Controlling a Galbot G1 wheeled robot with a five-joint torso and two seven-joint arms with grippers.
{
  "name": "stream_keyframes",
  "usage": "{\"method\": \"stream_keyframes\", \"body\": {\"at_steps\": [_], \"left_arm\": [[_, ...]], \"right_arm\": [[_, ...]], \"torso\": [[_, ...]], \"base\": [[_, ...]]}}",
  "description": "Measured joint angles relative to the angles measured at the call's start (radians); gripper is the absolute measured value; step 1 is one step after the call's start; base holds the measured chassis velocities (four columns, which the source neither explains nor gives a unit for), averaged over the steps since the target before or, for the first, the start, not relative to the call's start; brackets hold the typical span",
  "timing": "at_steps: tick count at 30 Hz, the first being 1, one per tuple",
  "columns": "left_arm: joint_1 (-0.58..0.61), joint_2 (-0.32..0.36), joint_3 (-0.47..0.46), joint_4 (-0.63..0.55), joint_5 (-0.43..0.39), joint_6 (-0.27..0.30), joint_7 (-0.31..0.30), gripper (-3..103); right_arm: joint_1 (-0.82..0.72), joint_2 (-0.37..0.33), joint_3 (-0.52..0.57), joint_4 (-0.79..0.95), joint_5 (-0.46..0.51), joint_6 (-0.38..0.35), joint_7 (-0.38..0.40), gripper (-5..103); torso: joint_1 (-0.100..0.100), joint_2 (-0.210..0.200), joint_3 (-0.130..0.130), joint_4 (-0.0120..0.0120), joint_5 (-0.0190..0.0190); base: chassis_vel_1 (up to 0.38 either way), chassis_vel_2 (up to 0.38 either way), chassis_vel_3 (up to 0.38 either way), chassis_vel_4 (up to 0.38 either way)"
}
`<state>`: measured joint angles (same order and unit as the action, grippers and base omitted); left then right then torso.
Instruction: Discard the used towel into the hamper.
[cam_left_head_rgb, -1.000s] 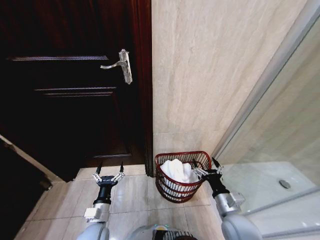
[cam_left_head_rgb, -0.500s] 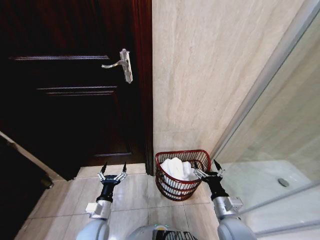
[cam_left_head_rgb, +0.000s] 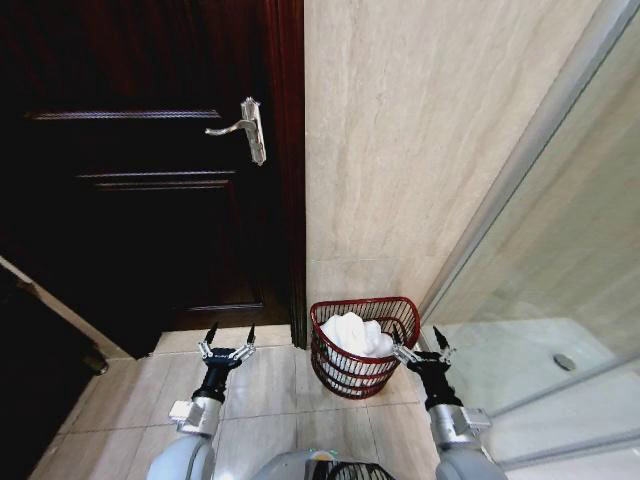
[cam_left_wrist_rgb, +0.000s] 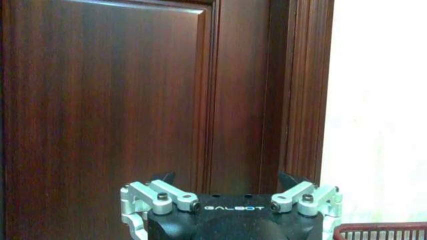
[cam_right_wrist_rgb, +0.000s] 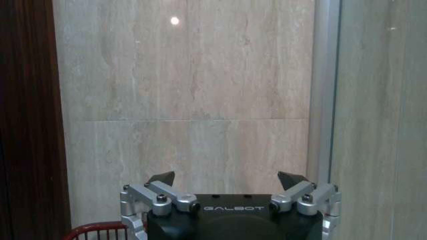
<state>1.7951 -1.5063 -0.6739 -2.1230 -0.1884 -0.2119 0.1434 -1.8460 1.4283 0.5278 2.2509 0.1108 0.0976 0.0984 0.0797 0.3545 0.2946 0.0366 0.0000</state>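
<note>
The hamper (cam_left_head_rgb: 375, 375), a small round reddish-brown barred basket, stands on the floor against the beige wall. A crumpled white towel (cam_left_head_rgb: 356, 335) lies inside it. My right gripper (cam_left_head_rgb: 421, 345) is open and empty, just to the right of the hamper's rim. My left gripper (cam_left_head_rgb: 229, 340) is open and empty too, over the floor tiles left of the hamper, in front of the door. The hamper's rim (cam_left_wrist_rgb: 380, 231) shows at the edge of the left wrist view and again, as the hamper's rim (cam_right_wrist_rgb: 93, 232), in the right wrist view.
A dark wooden door (cam_left_head_rgb: 140, 200) with a silver lever handle (cam_left_head_rgb: 245, 128) fills the left. A beige marble wall (cam_left_head_rgb: 420, 140) rises behind the hamper. A glass shower screen (cam_left_head_rgb: 560, 250) with a metal frame closes off the right. The floor is light tile (cam_left_head_rgb: 260, 390).
Both grippers have stayed about where they were; the right one is still at the hamper's rim. The towel lies still in the hamper.
</note>
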Motion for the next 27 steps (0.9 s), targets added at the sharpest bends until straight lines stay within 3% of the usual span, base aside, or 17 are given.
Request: {"method": "stream_keyframes", "body": {"at_steps": [27], "left_arm": [[0.030, -0.029, 0.005, -0.030, 0.032, -0.037, 0.014, 100]], "right_arm": [[-0.080, -0.003, -0.001, 0.011, 0.002, 0.086, -0.002, 100]], "torso": [[0.000, 0.000, 0.000, 0.0000, 0.0000]], "base": [[0.041, -0.037, -0.040, 0.045]]}}
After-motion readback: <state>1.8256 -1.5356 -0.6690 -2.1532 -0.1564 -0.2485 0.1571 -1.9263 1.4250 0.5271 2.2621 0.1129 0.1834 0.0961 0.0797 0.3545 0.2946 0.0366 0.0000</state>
